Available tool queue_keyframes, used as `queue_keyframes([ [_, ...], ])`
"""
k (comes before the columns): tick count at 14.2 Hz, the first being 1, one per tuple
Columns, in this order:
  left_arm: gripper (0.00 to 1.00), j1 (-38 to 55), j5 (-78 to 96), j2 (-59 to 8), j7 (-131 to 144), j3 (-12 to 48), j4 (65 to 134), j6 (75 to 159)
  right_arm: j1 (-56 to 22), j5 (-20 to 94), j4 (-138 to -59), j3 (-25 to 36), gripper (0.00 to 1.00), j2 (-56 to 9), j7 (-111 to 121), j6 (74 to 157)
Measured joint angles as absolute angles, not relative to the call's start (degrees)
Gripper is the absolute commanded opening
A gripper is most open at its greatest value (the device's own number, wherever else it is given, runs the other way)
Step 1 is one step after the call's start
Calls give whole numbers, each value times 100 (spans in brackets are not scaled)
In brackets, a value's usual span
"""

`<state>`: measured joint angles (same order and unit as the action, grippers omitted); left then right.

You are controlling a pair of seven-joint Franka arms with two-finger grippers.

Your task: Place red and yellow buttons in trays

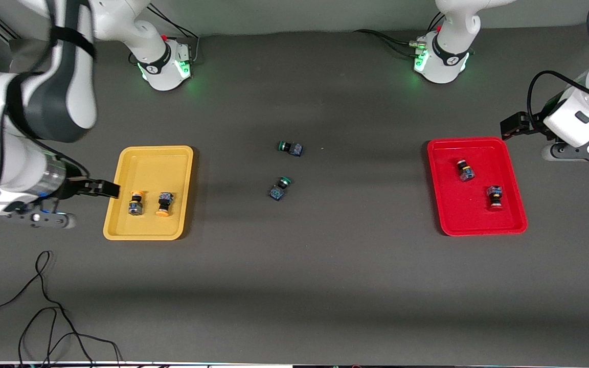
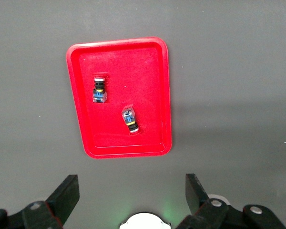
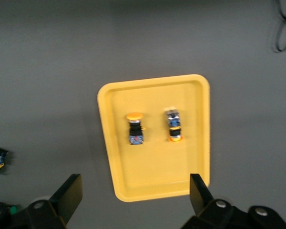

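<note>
While both arms hang raised at their own ends of the tabletop (image 1: pixel 294 286), I see the sorting laid out plainly. My right hand (image 3: pixel 133 200) is over the tabletop just beside the yellow tray (image 1: pixel 126 225), its fingers (image 3: pixel 69 193) spread wide and holding nothing. My left hand (image 2: pixel 131 195) is up over the tabletop near the red tray (image 1: pixel 445 225), its fingers (image 2: pixel 66 193) likewise released and empty. Inside the yellow tray lie the two yellow-capped buttons side by side, apart from each other: one (image 1: pixel 136 202) toward the right arm's end, the other (image 1: pixel 164 203) with its orange cap pointing toward the front camera. Inside the red tray lie the two red-capped buttons: one (image 1: pixel 464 170) farther from the front camera, the other (image 1: pixel 494 197) nearer to it and well apart from the first. Between the trays, out on the bare tabletop, two green-capped buttons rest on their sides, one (image 1: pixel 290 147) farther from the front camera than the other (image 1: pixel 279 187). A loose black cable (image 1: pixel 44 306) curls at the right arm's end, nearer the front camera.
</note>
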<state>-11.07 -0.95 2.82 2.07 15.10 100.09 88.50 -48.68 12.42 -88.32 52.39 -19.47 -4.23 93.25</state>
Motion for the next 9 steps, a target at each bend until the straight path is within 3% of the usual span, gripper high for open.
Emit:
queue_keyframes([
  [3,99,-1105,-94,282,207,1517,10009,8846,-3191,800,-8825,3350,100,-1093,-720,9325],
  [7,99,-1104,-94,282,207,1521,10009,8806,-1341,398,-9048,1438,100,-507,-763,9316],
  [9,99,-1103,-92,282,207,1526,10009,8805,-556,377,-9211,773,100,-357,-754,9327],
])
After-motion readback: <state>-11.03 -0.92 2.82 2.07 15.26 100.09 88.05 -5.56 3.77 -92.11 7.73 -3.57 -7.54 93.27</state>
